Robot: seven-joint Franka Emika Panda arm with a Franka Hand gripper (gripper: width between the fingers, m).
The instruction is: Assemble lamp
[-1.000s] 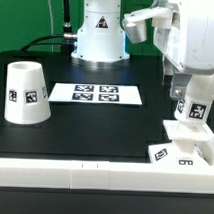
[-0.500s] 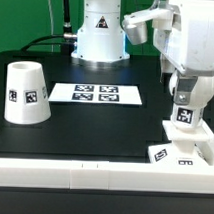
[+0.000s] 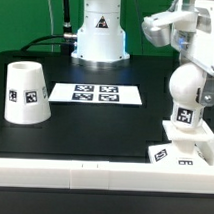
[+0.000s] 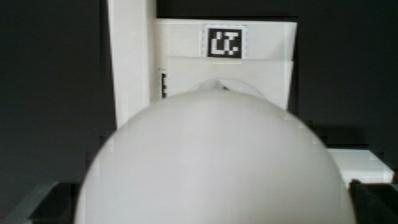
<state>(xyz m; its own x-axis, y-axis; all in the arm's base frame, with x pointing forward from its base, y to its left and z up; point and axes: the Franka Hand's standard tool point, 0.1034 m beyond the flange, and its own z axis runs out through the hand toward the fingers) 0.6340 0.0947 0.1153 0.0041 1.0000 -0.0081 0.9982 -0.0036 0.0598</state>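
Standing upright at the exterior view's right, the bulb [image 3: 185, 116] sits stem-down on the base [image 3: 182, 151], directly under the arm [image 3: 186, 86], with a grey finger showing beside the bulb; the shade [image 3: 25, 92] waits well apart at the exterior view's left. Seen from the wrist view, the bulb's dome fills the gap within the gripper [image 4: 205, 203], long axis pointing straight up between the jaws; whether they pinch it, I cannot tell.

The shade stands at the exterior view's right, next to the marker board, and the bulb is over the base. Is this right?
Not quite. The shade stands at the exterior view's left, not its right, next to the marker board; the exterior view shows this. The bulb is over the base, as you say.
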